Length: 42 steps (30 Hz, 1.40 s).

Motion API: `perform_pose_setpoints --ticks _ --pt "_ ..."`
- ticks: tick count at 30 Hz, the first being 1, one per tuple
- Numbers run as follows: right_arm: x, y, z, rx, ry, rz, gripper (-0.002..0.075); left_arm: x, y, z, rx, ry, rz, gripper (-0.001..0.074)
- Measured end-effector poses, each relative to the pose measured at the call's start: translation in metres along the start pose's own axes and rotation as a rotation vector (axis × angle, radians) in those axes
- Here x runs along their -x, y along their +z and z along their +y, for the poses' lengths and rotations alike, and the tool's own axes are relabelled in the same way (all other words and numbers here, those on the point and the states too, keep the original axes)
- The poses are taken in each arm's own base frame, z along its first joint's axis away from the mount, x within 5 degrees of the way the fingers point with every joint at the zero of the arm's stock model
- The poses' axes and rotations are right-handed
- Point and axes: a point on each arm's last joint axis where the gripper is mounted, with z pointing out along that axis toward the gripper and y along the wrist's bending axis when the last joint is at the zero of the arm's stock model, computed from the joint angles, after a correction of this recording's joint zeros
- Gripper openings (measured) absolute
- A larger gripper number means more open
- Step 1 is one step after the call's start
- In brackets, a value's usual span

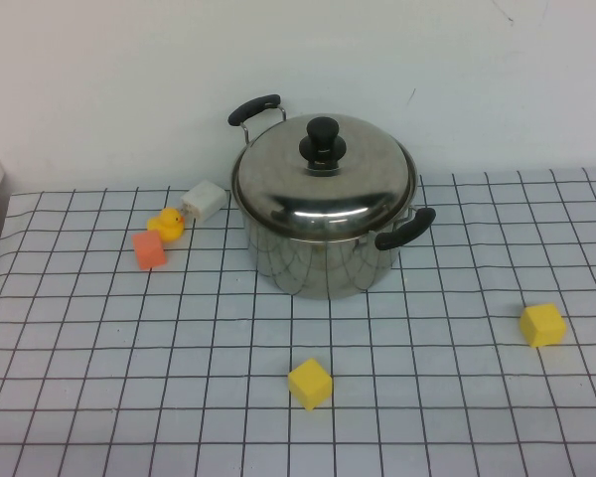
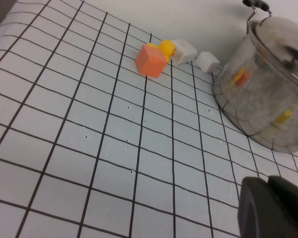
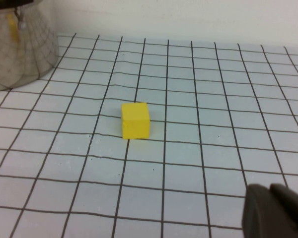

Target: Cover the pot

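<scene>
The steel pot [image 1: 323,253] stands at the back middle of the checked cloth. The domed steel lid [image 1: 323,179] with a black knob rests flat on its rim. The pot also shows in the left wrist view [image 2: 263,104] and at a corner of the right wrist view [image 3: 17,47]. Neither arm shows in the high view. My left gripper [image 2: 268,184] is shut and empty above the cloth, clear of the pot on the side of the small toys. My right gripper [image 3: 269,191] is shut and empty above the cloth near a yellow cube [image 3: 135,120].
Left of the pot lie a white block [image 1: 205,201], a yellow duck [image 1: 166,225] and an orange cube [image 1: 149,248]. A yellow cube [image 1: 310,383] lies in front of the pot and another [image 1: 542,324] at the right. A white wall rises behind.
</scene>
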Motion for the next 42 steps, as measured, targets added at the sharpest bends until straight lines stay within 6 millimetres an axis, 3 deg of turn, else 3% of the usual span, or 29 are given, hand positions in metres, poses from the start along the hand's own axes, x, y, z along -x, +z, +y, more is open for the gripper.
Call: perform_pose_setpoints --ticks 11,22,42 --pt "0.0 0.0 0.0 0.0 0.0 0.0 0.0009 -0.0003 -0.0001 -0.0004 -0.003 0.015 0.007 0.0" --pt "0.0 0.0 0.0 0.0 0.0 0.0 0.0009 -0.0005 -0.0002 -0.0007 -0.006 0.389 0.01 0.0" --pt "0.0 0.0 0.0 0.0 0.0 0.0 0.0009 -0.0008 -0.0002 -0.0008 -0.008 0.419 0.012 0.0"
